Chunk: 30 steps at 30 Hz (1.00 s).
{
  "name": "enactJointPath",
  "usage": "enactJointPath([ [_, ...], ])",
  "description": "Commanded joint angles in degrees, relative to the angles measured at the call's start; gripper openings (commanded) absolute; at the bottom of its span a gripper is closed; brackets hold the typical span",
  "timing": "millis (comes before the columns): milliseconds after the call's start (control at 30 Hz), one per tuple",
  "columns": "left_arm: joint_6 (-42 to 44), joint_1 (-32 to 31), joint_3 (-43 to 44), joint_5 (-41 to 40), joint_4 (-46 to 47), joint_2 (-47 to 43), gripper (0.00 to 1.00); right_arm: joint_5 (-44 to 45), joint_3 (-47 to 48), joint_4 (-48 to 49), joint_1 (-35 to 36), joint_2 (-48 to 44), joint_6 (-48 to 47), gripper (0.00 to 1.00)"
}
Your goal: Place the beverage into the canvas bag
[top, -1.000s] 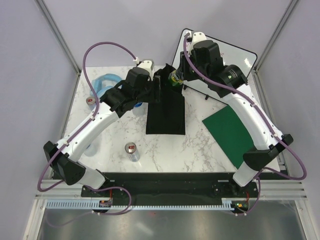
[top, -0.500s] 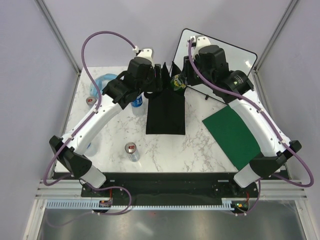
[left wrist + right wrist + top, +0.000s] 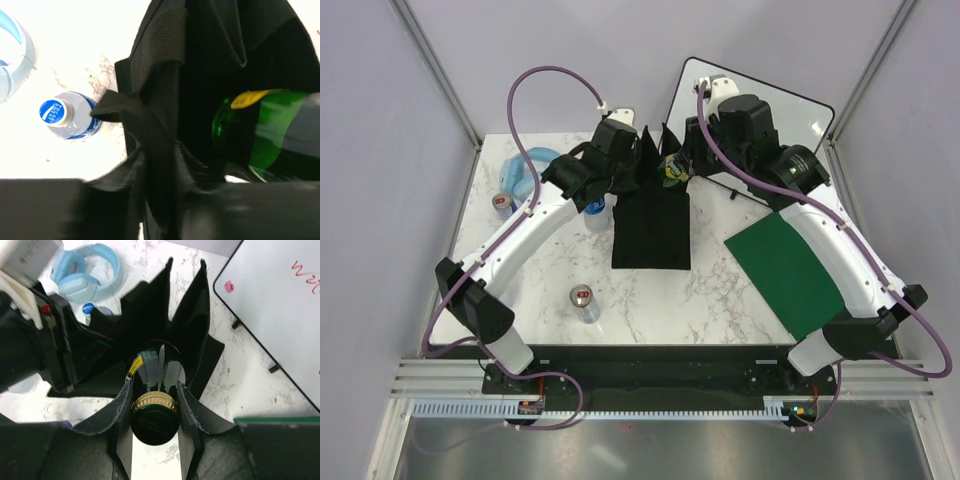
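Note:
The black canvas bag [image 3: 651,228] lies on the marble table with its mouth held open at the far end. My left gripper [image 3: 628,165] is shut on the bag's handle strap [image 3: 150,145] and holds that side up. My right gripper [image 3: 676,165] is shut on the neck of a green glass bottle [image 3: 154,371] with a gold cap, which is held tilted over the bag's open mouth [image 3: 165,325]. The bottle's green body also shows in the left wrist view [image 3: 262,135], at the bag's opening.
A water bottle with a blue cap [image 3: 595,207] stands just left of the bag. Blue headphones [image 3: 523,167] and a can [image 3: 502,203] lie at the far left, and another can [image 3: 583,301] nearer the front. A green board [image 3: 783,268] and a whiteboard [image 3: 765,100] are on the right.
My left gripper has moved slightly back with the bag's strap, pulling the mouth open. My right gripper has brought the green bottle slightly nearer, over the opening.

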Motion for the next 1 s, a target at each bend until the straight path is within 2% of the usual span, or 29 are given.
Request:
enactJointPath([
  [0, 1.06, 0.18, 2.61, -0.14, 0.17, -0.74, 0.18, 0.17, -2.7, 6.0, 0.49, -6.48, -0.07, 0.0],
  [67, 0.71, 0.18, 2.79, 0.48, 0.17, -0.57, 0.05, 0.96, -3.76, 3.99, 0.49, -7.71, -1.12, 0.0],
  [100, 0.53, 0.27, 2.79, 0.83, 0.17, -0.56, 0.02, 1.05, -3.76, 3.45, 0.4, -7.89, -1.47, 0.0],
  [233, -0.61, 0.44, 2.52, 1.18, 0.17, -0.39, 0.02, -1.75, -3.76, 2.13, 0.58, -8.59, -2.62, 0.0],
  [367, -2.19, 0.44, 2.35, 1.62, 0.17, -0.74, 0.02, -5.45, -7.27, 5.36, 0.66, -7.1, -1.66, 0.0],
  [500, -2.9, 0.53, 2.26, 2.93, 0.26, -1.0, 0.02, -3.35, -11.76, 12.41, 1.63, -5.71, -0.86, 0.0],
  [700, -4.21, 0.53, 1.56, 4.34, 0.34, -1.79, 0.02, 0.43, -7.28, 13.2, 1.72, 2.29, -2.88, 0.0],
  [967, -6.5, 0.53, 0.33, 5.22, 1.22, -2.5, 0.02, 1.75, -8.42, 16.02, 2.42, 6.7, -2.44, 0.0],
])
